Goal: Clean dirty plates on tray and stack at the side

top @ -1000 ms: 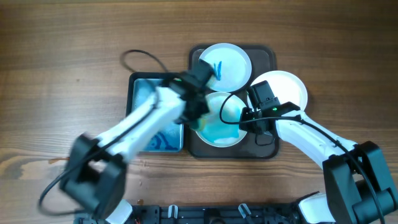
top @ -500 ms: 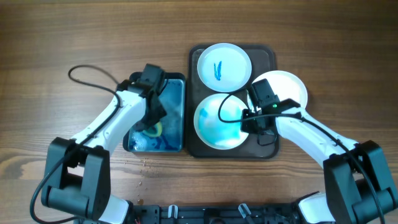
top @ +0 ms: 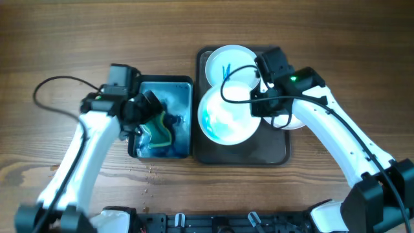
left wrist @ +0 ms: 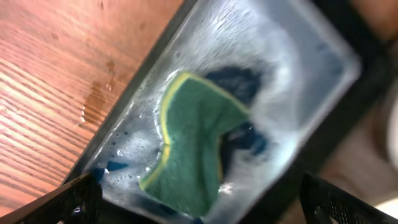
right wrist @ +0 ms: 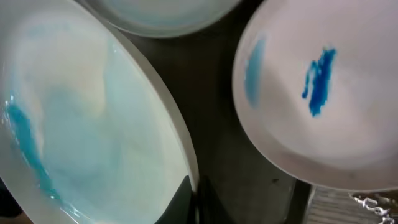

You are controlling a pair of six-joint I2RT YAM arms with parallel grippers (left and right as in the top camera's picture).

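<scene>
From above the table we look straight down on everything, whereas our left wrist camera stares close past its fingers into the basin beneath them, and our right wrist camera presses closer on the blue-washed plate, the smeared plate just beyond, both spots shared with overhead.

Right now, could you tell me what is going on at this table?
The right hand grips a wet, blue-tinted plate by its rim and holds it over the tray. A second plate at the back of the tray shows a blue smear, so it is not yet cleaned. The left hand hovers open over the basin, where the sponge lies in soapy water.
</scene>
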